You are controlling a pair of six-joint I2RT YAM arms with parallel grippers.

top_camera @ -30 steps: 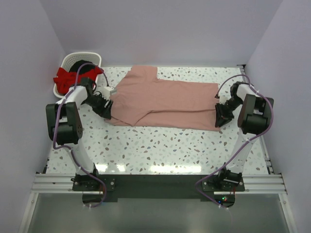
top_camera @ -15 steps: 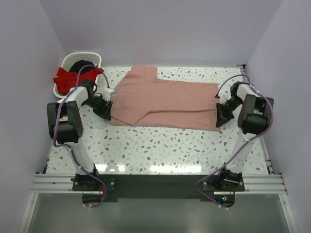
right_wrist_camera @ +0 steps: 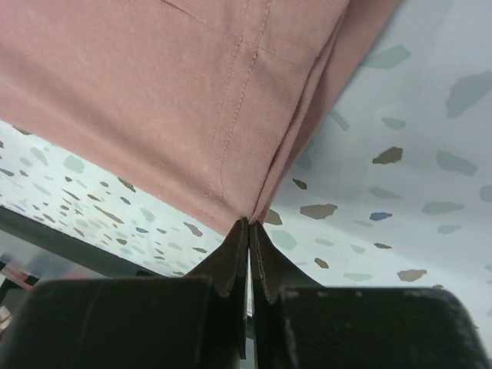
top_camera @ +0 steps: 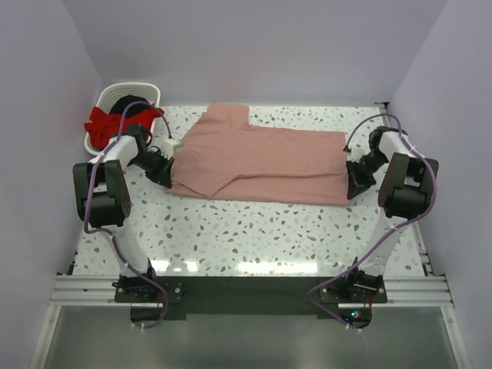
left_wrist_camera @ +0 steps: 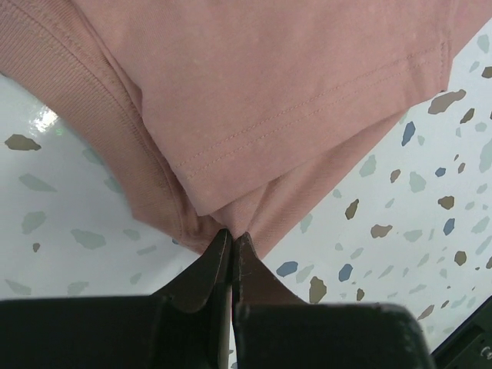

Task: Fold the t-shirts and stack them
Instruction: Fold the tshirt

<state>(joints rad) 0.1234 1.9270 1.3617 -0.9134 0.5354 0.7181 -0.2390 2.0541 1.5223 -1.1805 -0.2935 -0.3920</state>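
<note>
A salmon-pink t-shirt lies spread across the speckled table, its length running left to right. My left gripper is shut on the shirt's near left corner, where the pink cloth bunches between the black fingertips. My right gripper is shut on the near right corner, and the hem rises from its closed fingertips. A red t-shirt hangs over the rim of a white basket, with a black t-shirt inside it.
The white slatted basket stands at the table's far left corner, close behind my left arm. Lilac walls enclose the table on three sides. A metal rail carries both arm bases at the near edge.
Both grippers have closed on the pink shirt's near corners. The left corner has been drawn slightly leftward and the right gripper has shifted a little to the right with its corner.
</note>
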